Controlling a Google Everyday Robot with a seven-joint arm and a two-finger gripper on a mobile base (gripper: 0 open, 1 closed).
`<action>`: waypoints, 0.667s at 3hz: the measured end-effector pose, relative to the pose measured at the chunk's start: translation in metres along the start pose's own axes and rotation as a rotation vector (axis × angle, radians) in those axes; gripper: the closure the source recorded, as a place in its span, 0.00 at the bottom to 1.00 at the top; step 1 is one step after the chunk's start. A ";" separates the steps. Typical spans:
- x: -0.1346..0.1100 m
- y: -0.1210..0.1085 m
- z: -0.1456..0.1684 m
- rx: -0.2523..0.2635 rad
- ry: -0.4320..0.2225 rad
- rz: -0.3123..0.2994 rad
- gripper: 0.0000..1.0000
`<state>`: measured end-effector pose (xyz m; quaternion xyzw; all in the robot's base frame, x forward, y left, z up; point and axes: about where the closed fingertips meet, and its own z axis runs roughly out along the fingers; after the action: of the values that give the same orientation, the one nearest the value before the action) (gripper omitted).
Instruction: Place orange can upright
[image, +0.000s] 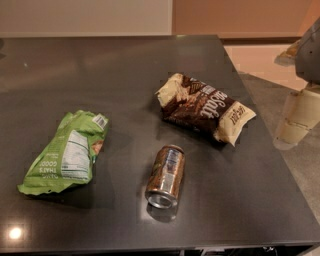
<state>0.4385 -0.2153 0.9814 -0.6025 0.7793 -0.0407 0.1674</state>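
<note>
The orange can (166, 175) lies on its side on the dark table (100, 75), near the front middle. Its coppery body points away from me and one silver end faces the front edge. My gripper (296, 122) hangs at the far right, just beyond the table's right edge, level with the can's far end and well apart from it. It holds nothing that I can see. The grey arm (311, 50) rises above it.
A brown-and-cream snack bag (205, 107) lies just behind and to the right of the can. A green snack bag (67, 152) lies to the can's left. A light glare spot shows at the table's front left corner.
</note>
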 end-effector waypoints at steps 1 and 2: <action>0.000 0.000 0.000 0.000 0.000 0.000 0.00; -0.009 -0.004 0.004 -0.008 0.035 0.018 0.00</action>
<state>0.4455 -0.2076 0.9810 -0.5954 0.7877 -0.0466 0.1515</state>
